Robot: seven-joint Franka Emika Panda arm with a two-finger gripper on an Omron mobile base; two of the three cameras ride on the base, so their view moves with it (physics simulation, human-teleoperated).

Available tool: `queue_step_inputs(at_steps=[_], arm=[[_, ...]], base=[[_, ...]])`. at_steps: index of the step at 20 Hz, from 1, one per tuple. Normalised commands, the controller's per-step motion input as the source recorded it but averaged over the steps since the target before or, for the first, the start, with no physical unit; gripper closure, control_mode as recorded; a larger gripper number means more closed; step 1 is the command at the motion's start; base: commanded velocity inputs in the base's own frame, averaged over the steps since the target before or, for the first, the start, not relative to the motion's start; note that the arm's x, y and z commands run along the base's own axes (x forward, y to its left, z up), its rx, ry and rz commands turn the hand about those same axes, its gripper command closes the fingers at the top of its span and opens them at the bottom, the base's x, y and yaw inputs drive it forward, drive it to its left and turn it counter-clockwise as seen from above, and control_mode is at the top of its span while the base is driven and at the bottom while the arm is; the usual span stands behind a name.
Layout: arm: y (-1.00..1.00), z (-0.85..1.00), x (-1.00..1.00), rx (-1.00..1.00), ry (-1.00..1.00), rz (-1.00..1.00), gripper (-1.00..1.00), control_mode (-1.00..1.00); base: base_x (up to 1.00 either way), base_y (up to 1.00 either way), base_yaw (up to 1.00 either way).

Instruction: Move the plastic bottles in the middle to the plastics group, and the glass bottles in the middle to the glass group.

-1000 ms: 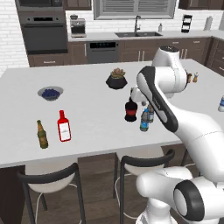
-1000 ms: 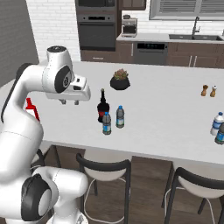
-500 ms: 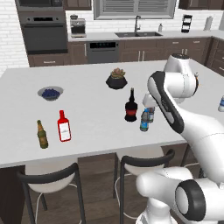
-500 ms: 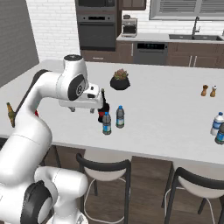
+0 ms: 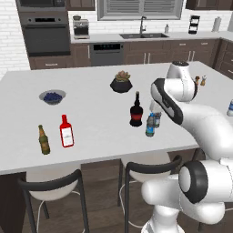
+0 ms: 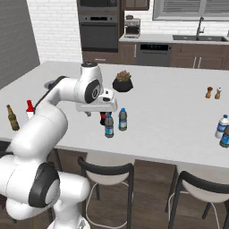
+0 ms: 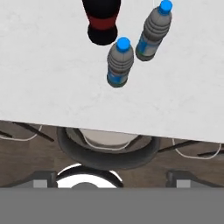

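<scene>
- Gripper (image 6: 103, 110) hovering above the middle cluster on the counter (image 5: 95, 113), fingers spread wide, nothing between them.
- Two plastic water bottles standing upright near the counter's front edge: nearer bottle (image 7: 119, 62) almost dead centre under the hand, second bottle (image 7: 153, 31) just beside it and a little further in.
- Black glass bottle (image 5: 136, 110) upright just beside the pair, red label facing forward.
- Glass group well off to the robot's left: brown beer bottle (image 5: 43, 139) and flat red bottle (image 5: 66, 131), standing near each other.
- Plastics group far out at the right end of the counter: clear bluish bottle (image 6: 222, 126) by the edge, with a darker bottle touching or just in front of it.
- Likely step: dropping onto the nearer water bottle.
- To do it well: line up over the blue cap, descend straight, close on the body below the shoulder rather than on the cap.
- Tight quarters here, so better to turn the open fingers away from the neighbouring bottle and the black one, or a tip-over looks likely.
- Lift clear before swinging right.
</scene>
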Motion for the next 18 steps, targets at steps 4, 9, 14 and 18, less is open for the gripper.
queue_step_inputs(at_steps=[4, 9, 14, 18], arm=[[0.0, -0.27, 0.41, -0.01, 0.0, 0.07, -1.0, -1.0], [0.07, -0.31, 0.65, 0.0, 0.0, 0.0, -1.0, -1.0], [0.0, -0.24, 0.51, 0.0, 0.0, 0.0, -1.0, -1.0], [0.02, -0.29, 0.41, 0.0, 0.0, 0.0, -1.0, -1.0]], base=[[0.0, 0.0, 0.0], [0.0, 0.0, 0.0], [0.0, 0.0, 0.0], [0.0, 0.0, 0.0]])
